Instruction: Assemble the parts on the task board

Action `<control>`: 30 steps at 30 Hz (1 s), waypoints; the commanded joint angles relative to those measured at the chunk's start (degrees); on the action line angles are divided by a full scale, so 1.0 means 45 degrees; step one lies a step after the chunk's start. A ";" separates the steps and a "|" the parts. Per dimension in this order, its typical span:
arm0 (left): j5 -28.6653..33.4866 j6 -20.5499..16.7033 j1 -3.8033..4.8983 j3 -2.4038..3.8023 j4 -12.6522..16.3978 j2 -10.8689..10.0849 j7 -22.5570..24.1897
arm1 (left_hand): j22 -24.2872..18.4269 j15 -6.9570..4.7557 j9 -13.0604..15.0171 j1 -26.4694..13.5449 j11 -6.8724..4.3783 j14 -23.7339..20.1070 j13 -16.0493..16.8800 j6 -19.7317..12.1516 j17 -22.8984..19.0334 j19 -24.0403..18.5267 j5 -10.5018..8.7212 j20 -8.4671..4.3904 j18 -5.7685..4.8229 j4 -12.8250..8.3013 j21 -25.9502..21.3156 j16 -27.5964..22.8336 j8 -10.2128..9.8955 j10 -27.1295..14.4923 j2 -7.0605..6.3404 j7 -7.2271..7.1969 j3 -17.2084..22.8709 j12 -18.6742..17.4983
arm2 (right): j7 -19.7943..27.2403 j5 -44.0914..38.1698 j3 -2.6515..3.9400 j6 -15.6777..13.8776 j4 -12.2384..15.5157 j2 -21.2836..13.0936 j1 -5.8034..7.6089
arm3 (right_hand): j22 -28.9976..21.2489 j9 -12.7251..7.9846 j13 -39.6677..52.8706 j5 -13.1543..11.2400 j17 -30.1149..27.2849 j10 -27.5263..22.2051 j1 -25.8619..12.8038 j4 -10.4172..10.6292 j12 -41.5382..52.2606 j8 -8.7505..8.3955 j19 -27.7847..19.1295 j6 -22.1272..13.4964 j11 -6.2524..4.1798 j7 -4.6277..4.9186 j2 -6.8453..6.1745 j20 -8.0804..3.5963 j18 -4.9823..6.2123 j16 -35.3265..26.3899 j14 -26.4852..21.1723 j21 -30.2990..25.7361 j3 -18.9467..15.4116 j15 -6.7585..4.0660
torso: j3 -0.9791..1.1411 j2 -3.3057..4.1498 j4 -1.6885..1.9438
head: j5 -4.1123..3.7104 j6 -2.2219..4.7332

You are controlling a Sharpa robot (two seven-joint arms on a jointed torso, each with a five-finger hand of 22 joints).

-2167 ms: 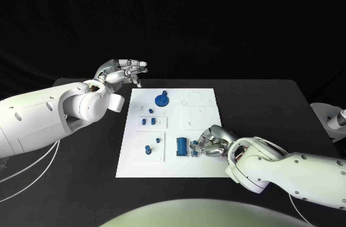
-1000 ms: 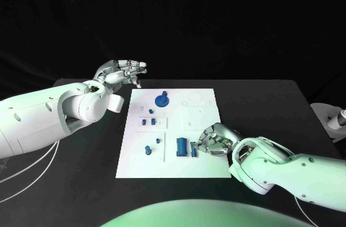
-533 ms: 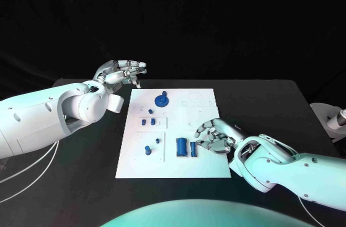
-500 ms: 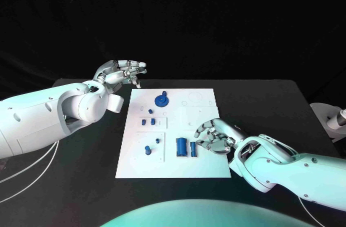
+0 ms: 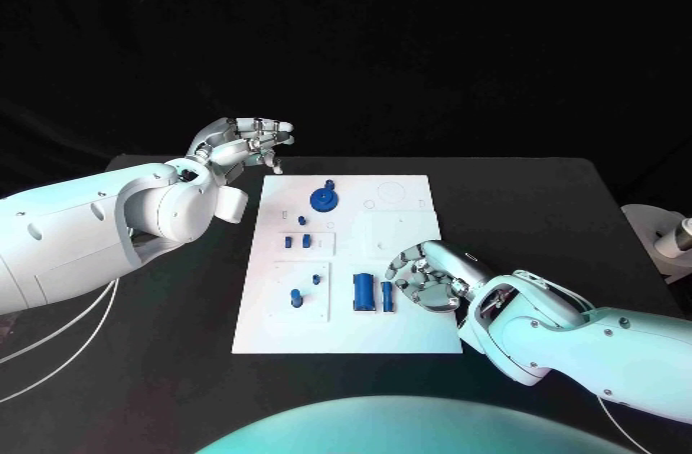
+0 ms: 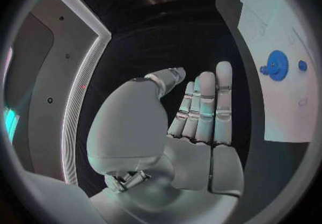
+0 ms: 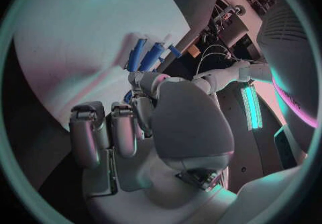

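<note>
Right hand has lifted off the blue parts, fingers curled.

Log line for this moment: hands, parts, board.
left hand: raised off board, empty | right hand: beside blue parts lying flat | task board: blue gear at far end

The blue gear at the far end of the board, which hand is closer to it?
Left. The left hand hovers just beyond the task board's far left corner, near the blue gear; the right hand is at the near end.
</note>
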 commanded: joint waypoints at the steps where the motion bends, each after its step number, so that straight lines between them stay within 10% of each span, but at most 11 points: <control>1: 0.0053 0.0196 0.0009 0.0009 0.0018 0.0020 0.0066 | -0.0018 0.0016 -0.0013 -0.0123 0.0002 -0.0029 -0.0020 -0.0114 -0.0011 0.0029 0.0058 0.0064 0.0087 0.0070 -0.0028 0.0073 0.0041 -0.0099 -0.0012 0.0202 -0.0014 0.0072 | 0.0165 -0.0239 -0.0005 0.0457 -0.0031 0.0022 -0.0023 | 0.3350 -0.0043 0.0923 0.0053 0.2540 0.0020 -0.0207 -0.0049 0.0046 -0.0114 0.1334 0.0078 0.0066 0.0015 0.0025 0.0132 -0.0089 0.0045 0.1151 0.0057 0.0191 0.0086 | -0.0002 0.0001 -0.0008 | -0.0002 -0.0012; 30: 0.0052 0.0192 0.0009 0.0009 0.0020 0.0010 0.0052 | -0.0023 0.0015 -0.0013 -0.0116 0.0002 -0.0032 -0.0023 -0.0125 -0.0020 0.0031 0.0059 0.0066 0.0088 0.0088 -0.0033 0.0083 0.0058 -0.0114 0.0019 0.0202 0.0010 0.0096 | -0.0171 -0.0301 -0.0005 0.0965 -0.0270 0.0217 -0.0034 | 0.3350 -0.0183 0.0909 -0.0044 0.2584 0.0048 -0.0760 -0.0423 0.0086 -0.0203 0.1334 0.0290 0.0066 0.0002 0.0269 0.0156 -0.0089 0.0062 0.1160 0.0057 0.0944 0.0094 | -0.0004 -0.0004 -0.0003 | 0.0030 -0.0083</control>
